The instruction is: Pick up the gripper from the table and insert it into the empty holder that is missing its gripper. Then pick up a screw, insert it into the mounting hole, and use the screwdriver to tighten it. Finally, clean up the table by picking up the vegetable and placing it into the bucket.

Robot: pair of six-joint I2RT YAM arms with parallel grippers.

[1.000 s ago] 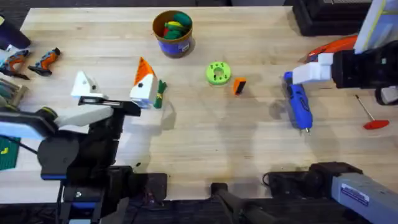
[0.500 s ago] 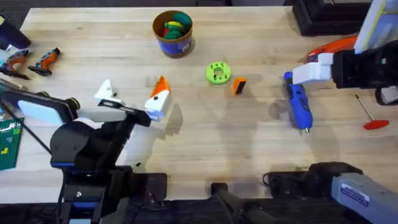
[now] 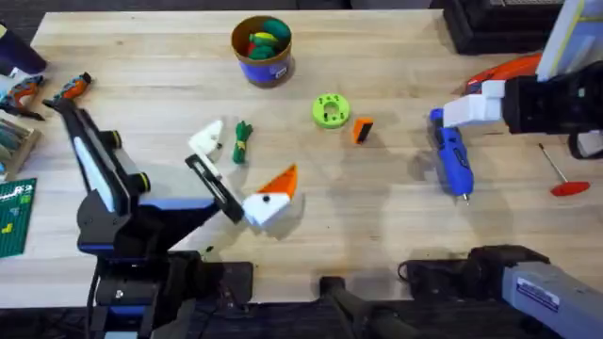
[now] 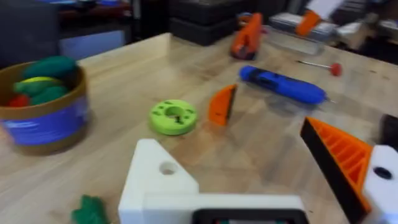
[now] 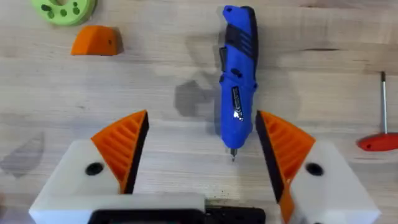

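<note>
From overhead, the left end effector [image 3: 240, 179] hangs over the middle of the worktop [image 3: 377, 207], spread and holding nothing; one finger carries an orange pad, the other is a bare white holder [image 3: 205, 139]. The vegetable [image 3: 242, 141] lies just beside that bare finger. The loose gripper [image 3: 363, 130] sits next to a green disc [image 3: 331, 110], the bucket [image 3: 262, 52] beyond them. The right end effector [image 3: 476, 104] hovers at the screwdriver [image 3: 453, 160].

The left wrist view shows the bare holder [image 4: 158, 183], the disc [image 4: 173, 116] and the gripper [image 4: 222, 104].

The right wrist view shows the right end effector [image 5: 199, 149] spread, empty, straddling the screwdriver's [image 5: 238, 81] tip.
</note>
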